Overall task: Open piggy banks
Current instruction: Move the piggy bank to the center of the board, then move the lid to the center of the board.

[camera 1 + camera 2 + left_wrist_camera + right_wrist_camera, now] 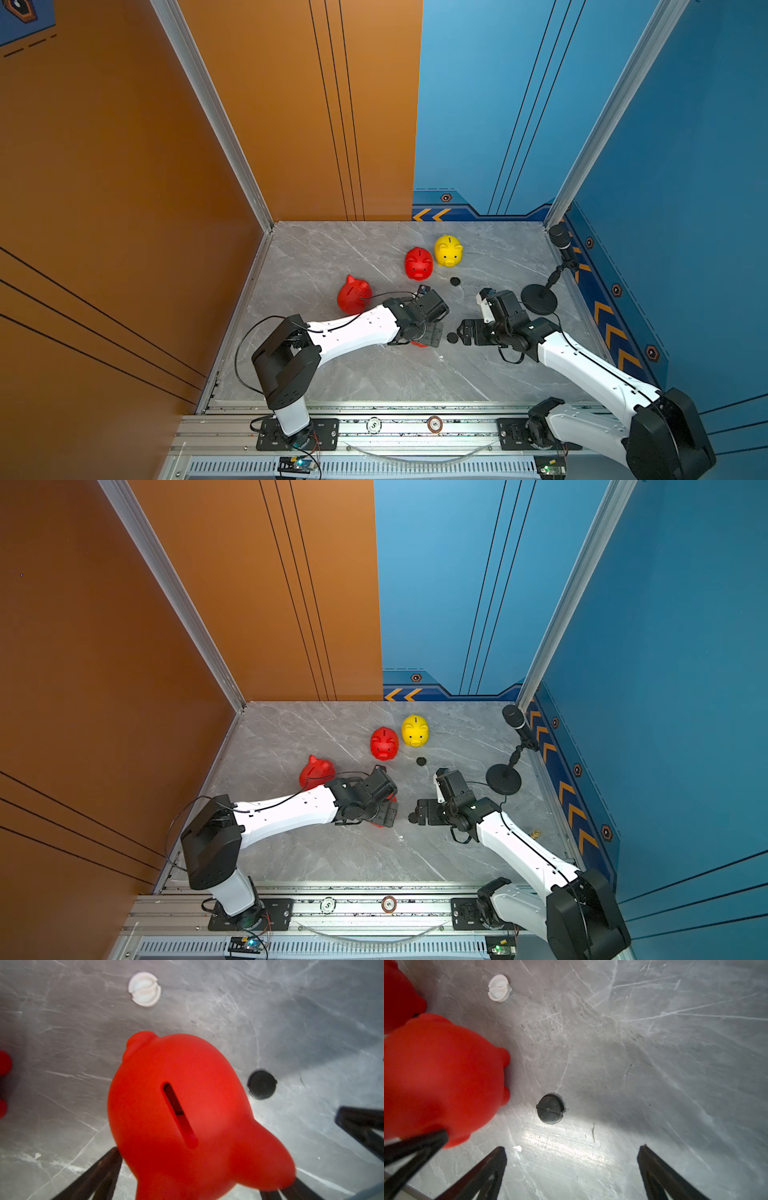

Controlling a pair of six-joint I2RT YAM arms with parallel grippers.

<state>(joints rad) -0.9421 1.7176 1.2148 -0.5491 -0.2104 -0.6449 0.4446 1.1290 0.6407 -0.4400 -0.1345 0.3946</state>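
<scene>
The left claw [429, 335] pointed down at a slant with its jaws spread wide. Its black fingers [99, 1174] stood on either side of a glossy red plastic piggy bank [182, 1115] that sat under it near the middle of the table, coin slot upward. The pads were not pressing the pig's flanks. Behind the claw, the left arm [353, 328] rose from the near rail, bent at a raised elbow and sent its white forearm right and far, with the wrist bent down.

Just right of it, the right claw [572, 1147] lay low over the table, pointing left. Its jaws were wide apart and held nothing. A small black round plug [550, 1109] lay on the table just beyond its tips, between the two claws. The right arm [582, 361] reached in from the near right corner, its forearm slanting left and far.

A white round plug [144, 989] lay on the grey marble-patterned table [332, 257] near the straddled pig. A second red piggy bank [353, 296] lay on its side, left and far of the left wrist. Farther off, a third red piggy bank [418, 264] and a yellow piggy bank [448, 250] stood upright side by side. A second black plug [456, 281] lay just near of them. A black microphone on a round stand [539, 299] stood at the right edge.
</scene>
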